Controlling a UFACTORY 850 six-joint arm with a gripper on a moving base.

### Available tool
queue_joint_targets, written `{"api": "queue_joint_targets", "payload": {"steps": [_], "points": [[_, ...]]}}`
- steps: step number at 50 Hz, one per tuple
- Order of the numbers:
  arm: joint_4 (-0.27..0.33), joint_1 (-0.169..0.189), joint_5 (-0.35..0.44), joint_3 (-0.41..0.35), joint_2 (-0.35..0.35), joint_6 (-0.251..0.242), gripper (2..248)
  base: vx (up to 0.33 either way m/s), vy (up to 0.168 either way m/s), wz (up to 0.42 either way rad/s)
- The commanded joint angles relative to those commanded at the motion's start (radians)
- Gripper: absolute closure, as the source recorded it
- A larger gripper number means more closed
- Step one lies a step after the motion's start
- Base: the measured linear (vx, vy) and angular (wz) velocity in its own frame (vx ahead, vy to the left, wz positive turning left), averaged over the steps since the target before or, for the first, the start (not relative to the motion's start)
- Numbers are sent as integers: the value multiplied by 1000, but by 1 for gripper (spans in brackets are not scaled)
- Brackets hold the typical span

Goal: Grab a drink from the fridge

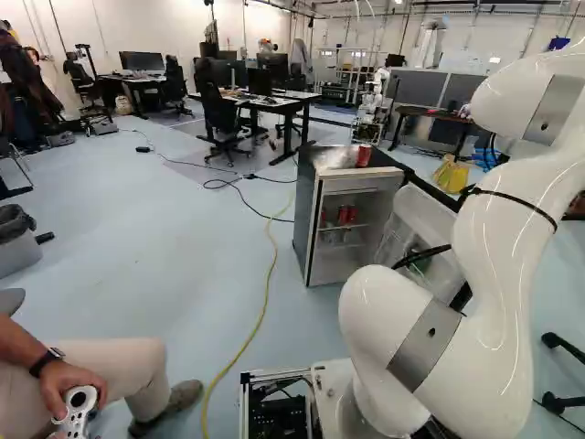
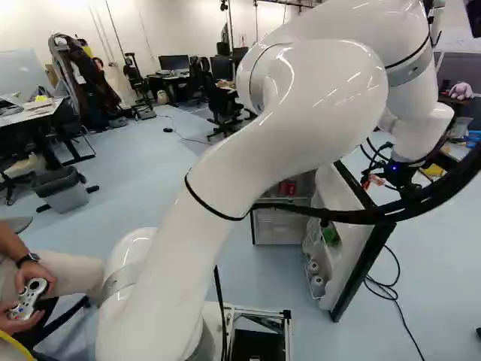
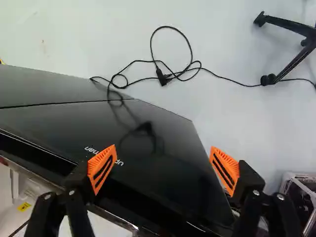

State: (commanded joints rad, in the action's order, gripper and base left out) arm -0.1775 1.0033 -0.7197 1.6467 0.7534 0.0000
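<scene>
White arm (image 1: pixel 498 274) arching out to its wide-spread gripper (image 2: pixel 376 179), near the swung-open fridge door (image 3: pixel 148 143).

Twelve o'clock is straight ahead of the arm's base: from ten o'clock, pale floor (image 1: pixel 183 238) spreads to a yellow cable (image 1: pixel 269 274); at twelve to one stands the fridge (image 1: pixel 313 247), red cans (image 1: pixel 346 214) on an inside shelf, another red can (image 1: pixel 364 155) on top. The cans inside are partly hidden by the arm in the right base view; their number is hard to tell. At one to two o'clock the arm's raised end bends down to the gripper, its orange pads (image 3: pixel 102 169) well apart, nothing gripped; in the wrist view the door's glossy black face lies below and between them. Past its edge, a looped black cord (image 3: pixel 170 76) crosses the floor. The left base view cuts off the arm's upper bend.
</scene>
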Motion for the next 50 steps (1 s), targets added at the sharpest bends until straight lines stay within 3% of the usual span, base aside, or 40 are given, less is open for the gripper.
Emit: {"api": "queue_joint_targets", "payload": {"steps": [50], "points": [[0, -49, 0, -134, -86, 0, 3, 0, 0, 0]]}}
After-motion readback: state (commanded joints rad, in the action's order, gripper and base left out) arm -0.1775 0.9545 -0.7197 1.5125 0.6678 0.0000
